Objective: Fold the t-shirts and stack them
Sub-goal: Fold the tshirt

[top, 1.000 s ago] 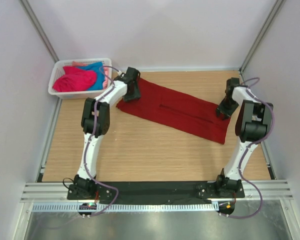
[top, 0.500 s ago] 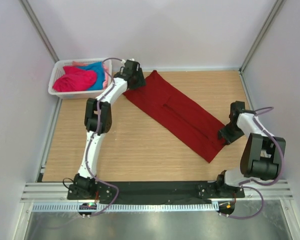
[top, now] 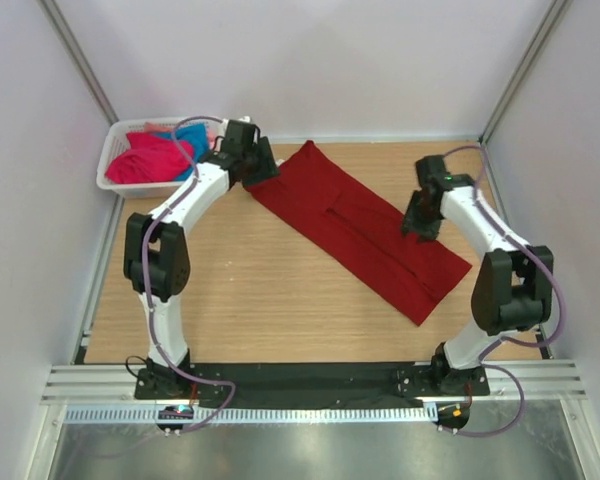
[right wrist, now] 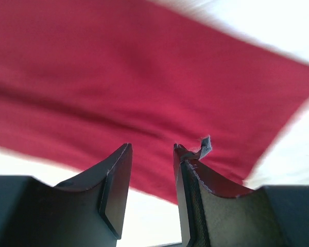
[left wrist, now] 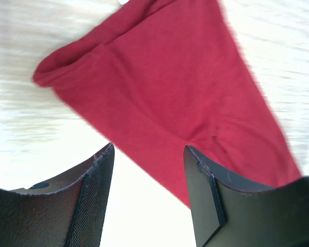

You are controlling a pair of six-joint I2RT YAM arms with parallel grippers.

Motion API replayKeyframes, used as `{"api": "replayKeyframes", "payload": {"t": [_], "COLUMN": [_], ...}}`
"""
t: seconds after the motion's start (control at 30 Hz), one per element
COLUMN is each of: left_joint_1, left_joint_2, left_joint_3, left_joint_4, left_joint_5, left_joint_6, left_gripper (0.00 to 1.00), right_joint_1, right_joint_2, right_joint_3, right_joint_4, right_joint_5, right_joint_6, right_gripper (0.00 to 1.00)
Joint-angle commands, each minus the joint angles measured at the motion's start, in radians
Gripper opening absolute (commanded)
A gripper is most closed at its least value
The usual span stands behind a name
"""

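A dark red t-shirt (top: pixel 365 230), folded into a long strip, lies flat and diagonal on the wooden table, running from back centre to near right. My left gripper (top: pixel 263 172) hovers at its back left end, open, with nothing between the fingers; in the left wrist view (left wrist: pixel 149 149) the red cloth (left wrist: pixel 159 87) lies just beyond the fingertips. My right gripper (top: pixel 418 222) hangs over the strip's right edge, open and empty; in the right wrist view (right wrist: pixel 152 147) the cloth (right wrist: pixel 144 67) fills much of the frame. A bright pink t-shirt (top: pixel 148 160) and a turquoise one (top: pixel 192 138) sit crumpled in the basket.
The white lattice basket (top: pixel 106 181) stands at the back left corner, close behind my left arm. White walls with metal posts close in the table on three sides. A black strip and metal rail run along the near edge.
The red shirt swung from a shallow slant to a steeper diagonal and now lies still. My right gripper moved from the strip's near right end back to its right edge; the left moved up.
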Motion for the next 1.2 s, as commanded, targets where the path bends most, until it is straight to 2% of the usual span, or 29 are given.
{"api": "replayKeyframes", "payload": {"t": [0.0,0.07,0.17,0.27,0.37,0.57,0.7,0.9,1.03,1.17], "left_joint_1": [0.006,0.02,0.052,0.08,0.083,0.083,0.084,0.121,0.15,0.161], "left_joint_2": [0.035,0.063,0.124,0.195,0.274,0.399,0.429,0.536,0.641,0.69], "left_joint_3": [-0.024,0.013,0.053,0.096,0.197,0.337,0.375,0.505,0.633,0.768], "left_joint_4": [-0.011,-0.031,-0.051,-0.049,-0.095,-0.161,-0.16,-0.151,-0.085,-0.037], "left_joint_5": [-0.064,-0.066,-0.063,0.007,0.002,-0.018,-0.116,-0.132,-0.068,0.069], "left_joint_6": [0.029,0.059,0.047,0.004,0.001,-0.025,0.003,0.007,-0.04,-0.06], "left_gripper": [0.58,0.58,0.58,0.58,0.57,0.51,0.47,0.45,0.46,0.48], "right_joint_1": [0.152,0.222,0.261,0.269,0.269,0.269,0.267,0.267,0.267,0.259], "right_joint_2": [0.025,0.051,0.118,0.183,0.213,0.201,0.16,0.128,0.109,0.089], "right_joint_3": [0.016,0.016,0.04,0.077,0.112,0.201,0.179,0.16,0.171,0.159], "right_joint_4": [0.053,0.079,0.108,0.076,0.05,-0.014,-0.011,-0.01,-0.024,-0.042], "right_joint_5": [-0.079,-0.095,-0.089,-0.005,0.024,0.095,0.099,0.141,0.184,0.191], "right_joint_6": [-0.139,-0.18,-0.226,-0.215,-0.209,-0.148,-0.088,-0.011,0.007,0.004], "right_gripper": [0.45,0.45,0.45,0.43,0.42,0.42,0.42,0.41,0.41,0.42]}}
